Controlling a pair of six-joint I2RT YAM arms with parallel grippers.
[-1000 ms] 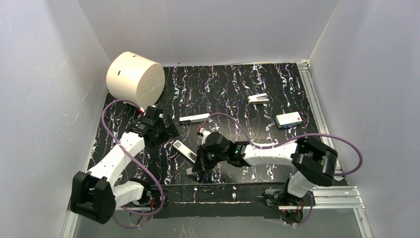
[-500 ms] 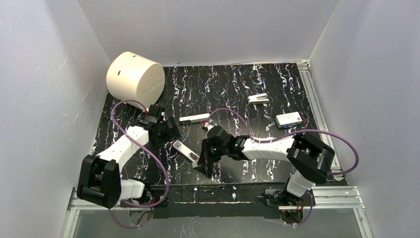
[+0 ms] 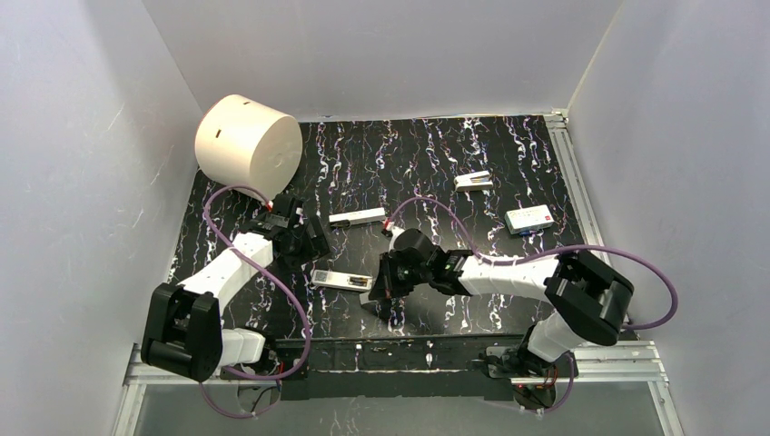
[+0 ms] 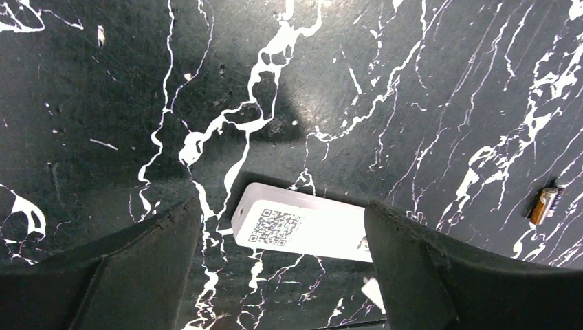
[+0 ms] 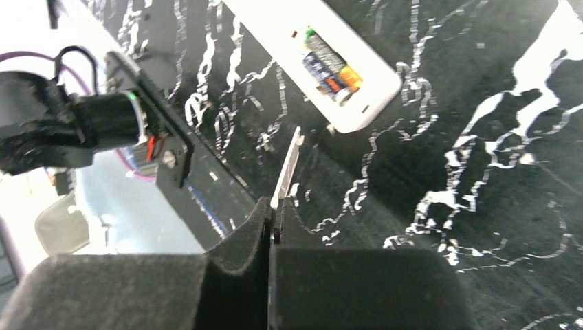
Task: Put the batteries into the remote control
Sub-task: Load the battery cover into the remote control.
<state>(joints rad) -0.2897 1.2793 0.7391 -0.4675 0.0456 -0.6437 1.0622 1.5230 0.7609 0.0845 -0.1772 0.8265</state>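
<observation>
The remote control point(image 3: 340, 279) lies back up near the front of the table. In the right wrist view point(image 5: 323, 62) its open recess holds dark cells with orange and green ends point(image 5: 328, 67). My right gripper point(image 3: 376, 292) is just right of the remote, shut on a thin white plate point(image 5: 287, 165) held on edge point(image 5: 273, 216). My left gripper point(image 3: 307, 243) is open above the remote's left end point(image 4: 282, 275); that end with a QR label point(image 4: 302, 230) shows between the fingers. Two batteries, one copper-tinted and one dark, lie loose side by side on the table.
A plain white strip point(image 3: 356, 216) lies behind the remote. A small white piece point(image 3: 473, 181) and a white box with a red mark point(image 3: 529, 219) sit at the right. A big white cylinder point(image 3: 247, 141) stands at the back left.
The remote has turned from a diagonal to nearly level across the table. My right gripper has shifted slightly right with the plate. The left arm pulled in closer earlier and has since held still.
</observation>
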